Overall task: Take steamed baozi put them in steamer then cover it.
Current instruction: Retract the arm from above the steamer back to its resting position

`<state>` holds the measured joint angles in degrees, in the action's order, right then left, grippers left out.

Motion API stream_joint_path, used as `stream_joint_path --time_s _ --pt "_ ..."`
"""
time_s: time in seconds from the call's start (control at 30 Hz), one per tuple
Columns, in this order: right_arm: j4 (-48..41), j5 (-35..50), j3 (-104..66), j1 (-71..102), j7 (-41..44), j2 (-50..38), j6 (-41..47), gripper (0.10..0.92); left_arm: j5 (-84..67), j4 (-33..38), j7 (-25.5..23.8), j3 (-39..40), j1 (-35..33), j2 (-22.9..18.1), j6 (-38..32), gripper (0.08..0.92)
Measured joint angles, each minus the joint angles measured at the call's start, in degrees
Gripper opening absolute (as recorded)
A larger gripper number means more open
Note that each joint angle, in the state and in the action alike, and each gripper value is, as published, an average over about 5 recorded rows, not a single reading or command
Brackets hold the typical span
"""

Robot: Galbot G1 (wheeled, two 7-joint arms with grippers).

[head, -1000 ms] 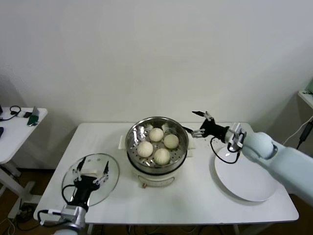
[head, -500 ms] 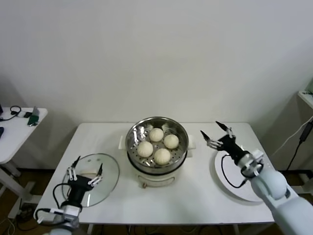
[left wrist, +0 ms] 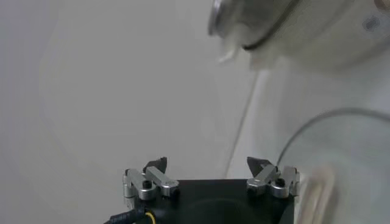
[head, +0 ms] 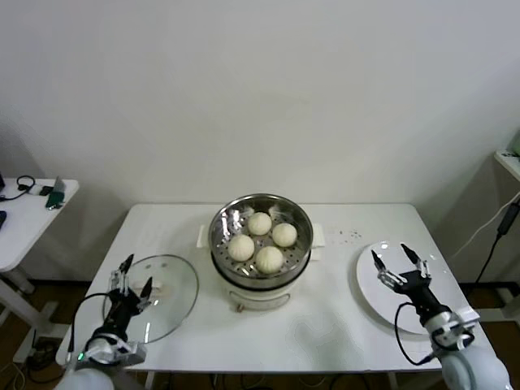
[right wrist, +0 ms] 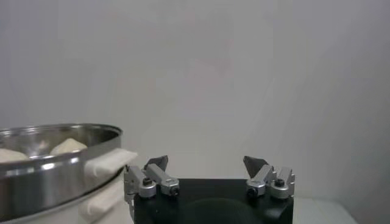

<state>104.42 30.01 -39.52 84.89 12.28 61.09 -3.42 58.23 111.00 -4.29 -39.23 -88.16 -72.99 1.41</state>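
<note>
already all four baozi [head: 262, 240] sit in the steamer [head: 261, 208] at the table's centre, so only covering is left. the glass lid [head: 166, 292] lies flat at about eight o'clock from it, and the left gripper [head: 129, 274] hovers at the lid's outer edge, jaws wide and empty, likely lining up for its handle. the right gripper [head: 399, 266], also spread and empty, is still drawing back over the white plate [head: 380, 291] at four o'clock.

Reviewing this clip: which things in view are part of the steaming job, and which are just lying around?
Part of the job:
- four baozi, all in the steamer
- glass lid, flat on the table, not yet on the steamer
- left gripper, open, over the lid
- right gripper, open, over the plate

Lying about:
- side table with small items
</note>
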Motion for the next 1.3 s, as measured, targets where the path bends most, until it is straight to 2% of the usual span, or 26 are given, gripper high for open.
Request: stream_joint_path --time_s 0.43,1.3 --pt "0.08 -2.80 -4.38 3.50 0.35 3.62 -0.22 0.823 11.51 -5.38 1.28 1.93 0.32 0.08 2.30 0.823" --pt "0.26 -5.66 -8.04 5.58 1.31 5.32 -0.76 0.823 15.33 -16.21 5.82 4.76 8.61 -0.77 3.08 0.823"
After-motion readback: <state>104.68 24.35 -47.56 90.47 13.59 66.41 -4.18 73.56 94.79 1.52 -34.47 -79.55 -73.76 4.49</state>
